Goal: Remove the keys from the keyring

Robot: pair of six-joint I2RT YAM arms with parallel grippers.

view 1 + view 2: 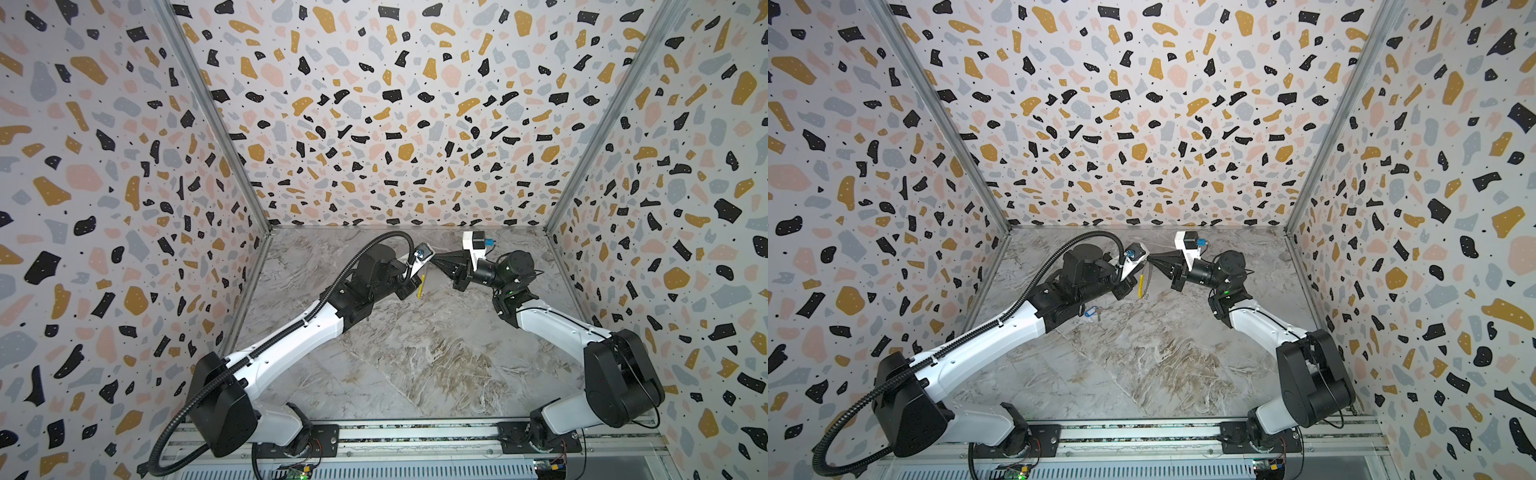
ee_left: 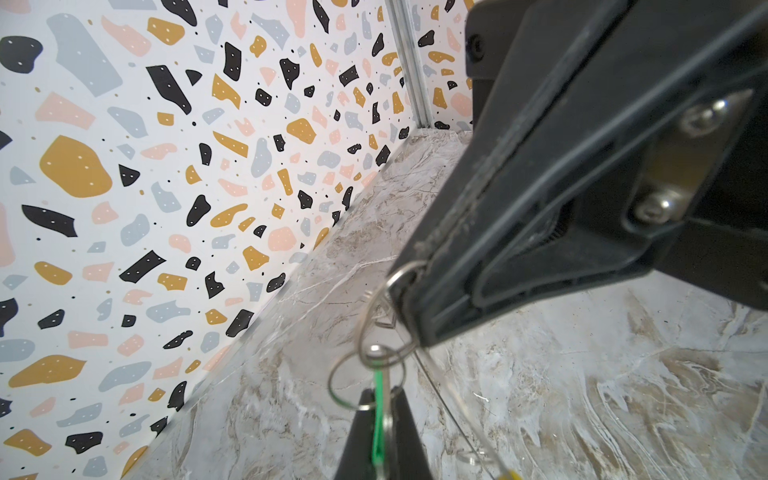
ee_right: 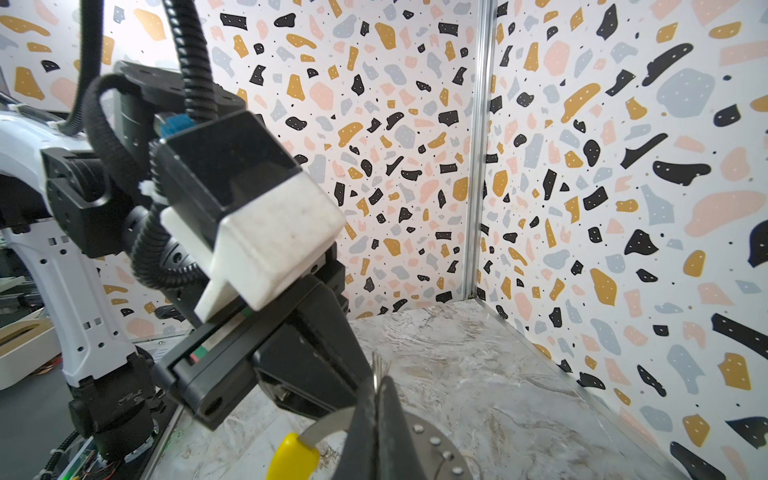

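your right gripper (image 2: 409, 307) is pinched shut on the keyring (image 3: 326, 430), holding it up off the table (image 1: 1163, 353) with the yellow sleeve (image 1: 1141, 284) hanging below. your left gripper (image 2: 376, 399) is closed on the green key (image 2: 385, 395), which is threaded on the ring just beside the right fingertips. the blue key (image 1: 1091, 312) already lies on the table under the left arm. keep the right grip steady. with the left, slide the key along the wire toward the ring's opening, which isn't visible. a straight pull would likely bend the thin ring or slip it loose.
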